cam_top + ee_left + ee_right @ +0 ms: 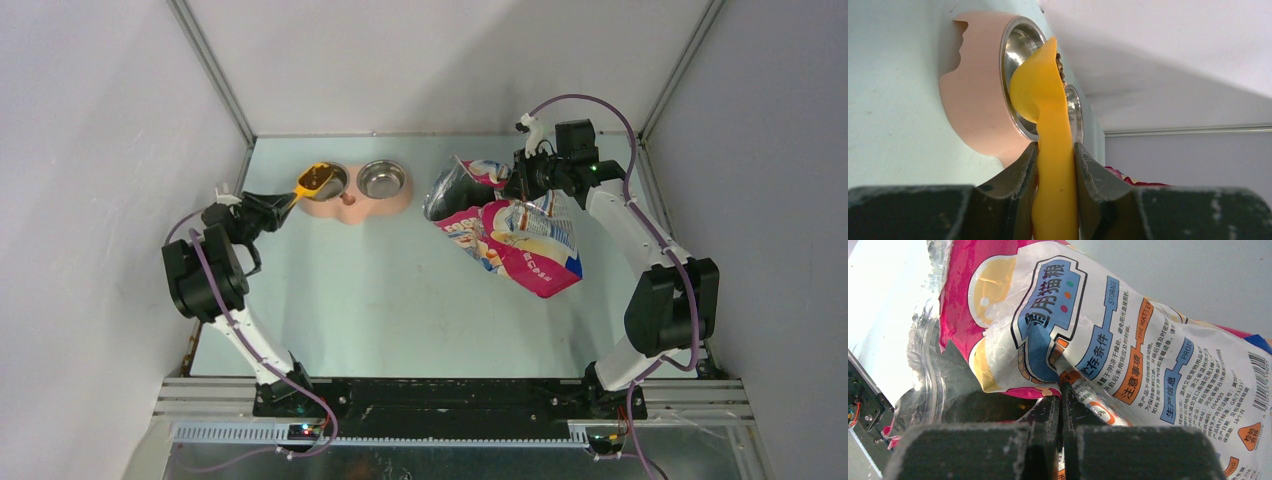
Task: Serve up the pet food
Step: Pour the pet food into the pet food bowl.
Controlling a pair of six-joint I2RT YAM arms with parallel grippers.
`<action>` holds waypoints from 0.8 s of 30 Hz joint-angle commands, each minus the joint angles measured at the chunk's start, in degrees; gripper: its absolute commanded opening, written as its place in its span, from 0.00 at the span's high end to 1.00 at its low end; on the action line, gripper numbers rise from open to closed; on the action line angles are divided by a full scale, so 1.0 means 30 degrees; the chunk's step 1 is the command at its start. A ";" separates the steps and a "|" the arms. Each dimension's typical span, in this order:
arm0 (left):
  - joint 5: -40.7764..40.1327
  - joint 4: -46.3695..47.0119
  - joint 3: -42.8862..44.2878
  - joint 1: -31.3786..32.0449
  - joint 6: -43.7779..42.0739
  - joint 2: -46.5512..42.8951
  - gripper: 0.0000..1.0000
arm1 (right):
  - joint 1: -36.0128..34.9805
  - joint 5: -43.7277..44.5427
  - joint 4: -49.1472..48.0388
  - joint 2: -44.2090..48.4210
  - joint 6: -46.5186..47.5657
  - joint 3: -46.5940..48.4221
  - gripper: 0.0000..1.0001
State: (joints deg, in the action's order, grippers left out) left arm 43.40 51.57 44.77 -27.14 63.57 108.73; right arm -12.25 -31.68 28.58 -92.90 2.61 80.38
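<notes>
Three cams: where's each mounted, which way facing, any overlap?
Top external: above and behind the bases, looking down at the table; both arms show.
Left wrist: on the left gripper, looking along its fingers at the scoop over the feeder.
Right wrist: on the right gripper, looking past shut fingers at the cat food bag.
Shared: top and left wrist both show scoop and feeder.

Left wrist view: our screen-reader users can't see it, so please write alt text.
An orange plastic scoop, clamped between the left gripper's dark jaws, holds brown kibble over one steel bowl of a pink double feeder on a pale table.
</notes>
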 commanded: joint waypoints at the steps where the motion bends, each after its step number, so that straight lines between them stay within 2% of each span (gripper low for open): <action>1: -0.0817 -0.1667 0.0594 -0.0182 -0.1959 -0.0980 1.00 | 0.0279 0.1839 0.0560 -0.0162 0.0717 -0.0337 1.00; 24: -0.1253 -0.6945 0.1418 -0.0176 -0.4618 -0.4169 1.00 | 0.0465 0.1395 0.0494 0.0642 0.0654 -0.0619 1.00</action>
State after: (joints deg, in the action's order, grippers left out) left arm 40.47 32.99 46.13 -27.14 53.01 99.92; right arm -12.23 -31.73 28.18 -92.18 3.11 79.68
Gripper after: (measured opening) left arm 0.307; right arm 0.008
